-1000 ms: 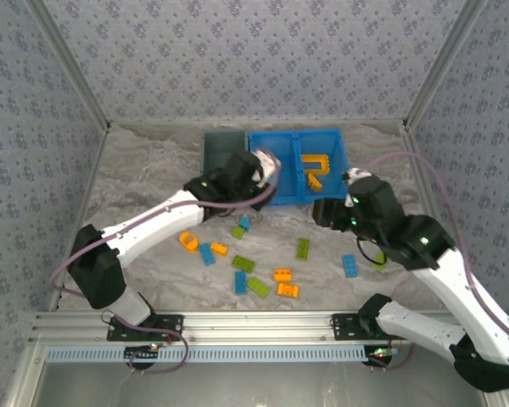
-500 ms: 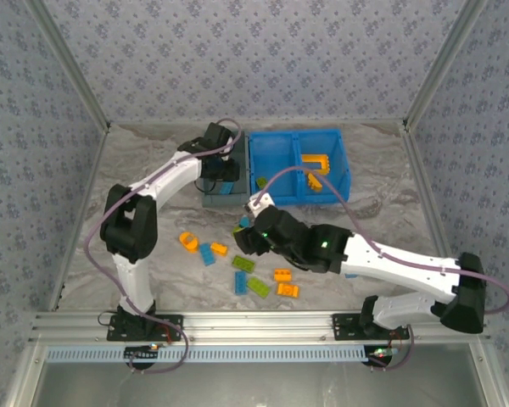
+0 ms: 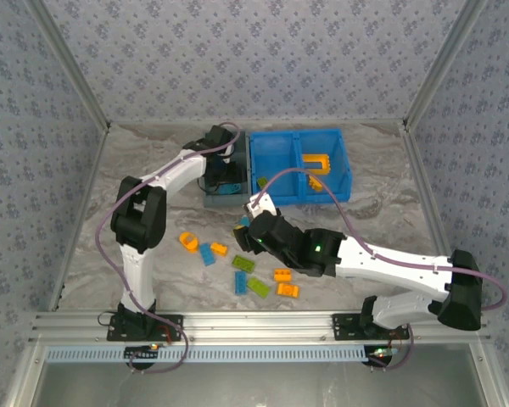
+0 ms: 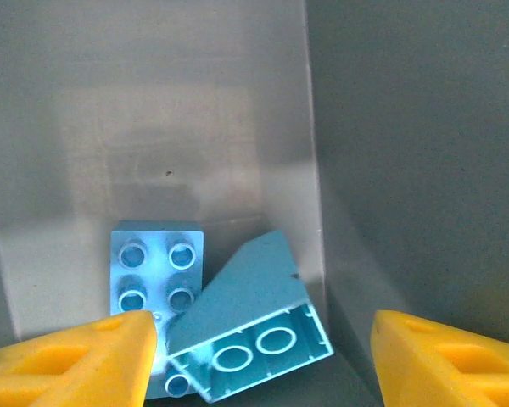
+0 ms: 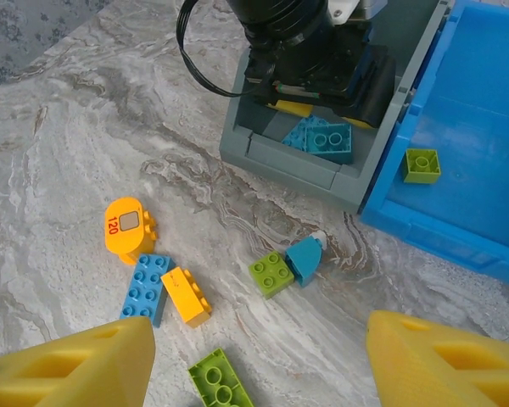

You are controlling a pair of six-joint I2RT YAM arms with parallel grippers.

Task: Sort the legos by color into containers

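My left gripper point(image 3: 220, 174) hangs open inside the grey-blue bin point(image 3: 223, 200). In the left wrist view its yellow fingers point(image 4: 76, 360) stand wide apart over two light blue bricks on the bin floor, one studs-up point(image 4: 157, 275) and one tipped on its side point(image 4: 254, 326). My right gripper point(image 3: 253, 233) is open above the table, with nothing between its fingers point(image 5: 76, 369). Ahead of it lie a small green brick point(image 5: 271, 273) touching a curved blue piece point(image 5: 305, 259). The bright blue bin point(image 3: 299, 199) holds an orange frame point(image 3: 317, 161) on the right and a green brick point(image 5: 422, 164) on the left.
Loose legos lie on the marble table: a round orange piece point(image 5: 129, 227), a blue brick point(image 5: 147, 287), an orange brick point(image 5: 187, 296), a green brick point(image 5: 220, 383), and more orange and green ones point(image 3: 282, 280) near the right arm. The left arm's wrist covers much of the grey-blue bin.
The left arm swung from the blue bin to the grey-blue bin and opened, leaving a blue brick on its floor. The right arm swept from the right side to the table's middle.
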